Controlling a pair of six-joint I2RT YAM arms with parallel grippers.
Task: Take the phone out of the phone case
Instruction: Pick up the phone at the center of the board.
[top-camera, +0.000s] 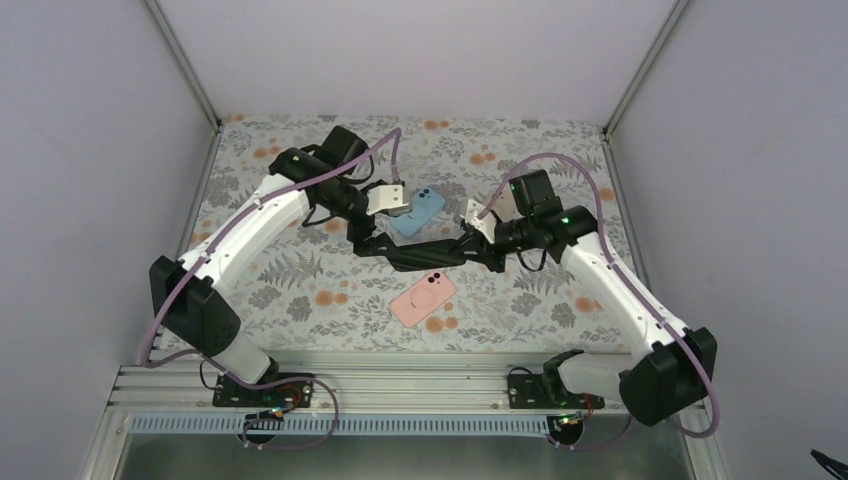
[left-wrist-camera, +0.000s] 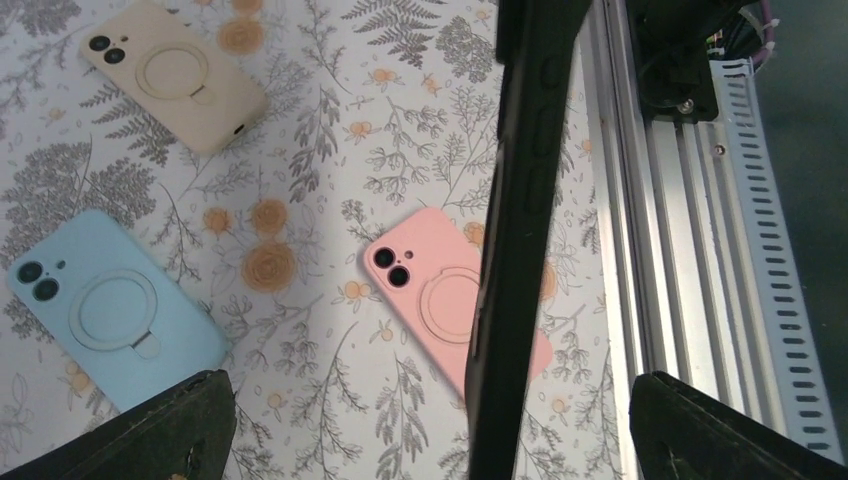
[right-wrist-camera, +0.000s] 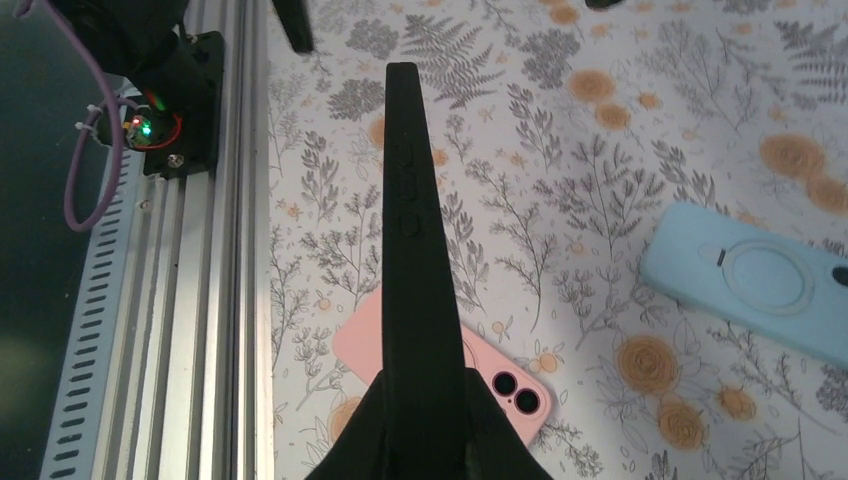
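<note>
A black phone case hangs in the air between the two arms, above the table. It shows edge-on, with its side buttons facing the camera. Whether the phone is inside it I cannot tell. My right gripper is shut on one end of the case. My left gripper is open wide around the other end, and the case runs between its fingers without touching either one.
On the floral table lie a pink case below the held one, a light blue case behind it and a beige case. An aluminium rail carrying the arm bases runs along the near edge.
</note>
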